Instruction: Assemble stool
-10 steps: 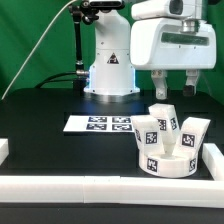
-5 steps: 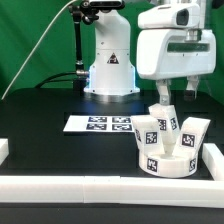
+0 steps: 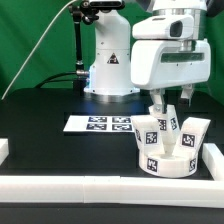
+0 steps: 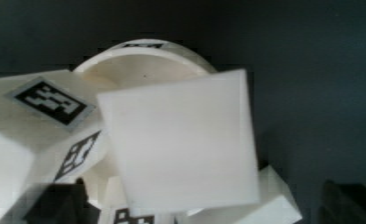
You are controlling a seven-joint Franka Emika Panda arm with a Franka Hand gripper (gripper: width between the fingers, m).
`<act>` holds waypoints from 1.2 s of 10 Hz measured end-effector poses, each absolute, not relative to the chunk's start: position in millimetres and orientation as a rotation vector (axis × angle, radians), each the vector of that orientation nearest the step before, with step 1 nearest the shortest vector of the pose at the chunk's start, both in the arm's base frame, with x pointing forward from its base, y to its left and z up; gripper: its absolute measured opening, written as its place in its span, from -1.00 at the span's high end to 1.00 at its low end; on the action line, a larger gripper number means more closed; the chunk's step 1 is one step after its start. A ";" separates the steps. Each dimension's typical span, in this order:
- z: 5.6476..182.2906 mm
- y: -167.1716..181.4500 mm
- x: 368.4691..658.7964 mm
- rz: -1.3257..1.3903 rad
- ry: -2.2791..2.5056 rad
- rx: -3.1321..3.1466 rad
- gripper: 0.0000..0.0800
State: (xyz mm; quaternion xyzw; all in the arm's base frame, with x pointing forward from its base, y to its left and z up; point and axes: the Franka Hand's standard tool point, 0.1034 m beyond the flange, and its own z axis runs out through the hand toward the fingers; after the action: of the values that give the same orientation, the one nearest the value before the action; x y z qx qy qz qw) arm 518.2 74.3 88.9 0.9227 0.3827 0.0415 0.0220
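At the exterior view's far left, one short white rail end [image 3: 4, 150] sits at the table edge, with bare black table [image 3: 40, 140] to its right. One long white border rail [image 3: 100, 184] runs along the near edge. Next right, one marker board [image 3: 100, 124] lies flat in front of the robot base [image 3: 108, 70]; several tags on it, exact count not clear. Open black surface lies between the board and the near rail, and left of the board. At right, the stool parts are bunched together: one round seat [image 3: 165, 160] on the table, tag facing near, and three blocky legs counted upright on or against it, leg A [image 3: 147, 130], leg B [image 3: 164, 116], leg C [image 3: 193, 132]. The seat is close to the near rail and to one angled rail piece [image 3: 212, 158] at far right; little room there. The gripper [image 3: 172, 101] hangs over leg B, fingers apart, the leg's top between them. In the wrist view, one flat leg face [image 4: 176, 135] fills the middle over the seat rim [image 4: 135, 60]; contact not discernible.
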 end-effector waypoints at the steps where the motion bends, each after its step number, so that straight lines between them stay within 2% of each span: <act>1: 88.5 72.9 518.2 0.127 1.182 2.860 -0.62; 2: 88.2 71.8 518.0 0.126 1.179 2.862 -0.38; 3: 88.0 70.3 517.9 0.125 1.175 2.863 -0.04; 4: 88.3 69.1 518.4 0.127 1.176 2.862 -0.04; 5: 88.8 66.2 520.0 0.137 1.182 2.856 0.15; 9: 88.7 66.1 519.9 0.139 1.092 2.895 0.15; 12: 88.1 65.8 519.6 0.145 0.781 3.007 0.15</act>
State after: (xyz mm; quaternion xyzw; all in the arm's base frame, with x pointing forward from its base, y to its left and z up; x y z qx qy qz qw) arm 519.6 65.8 88.1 0.9667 0.2511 0.0465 0.0156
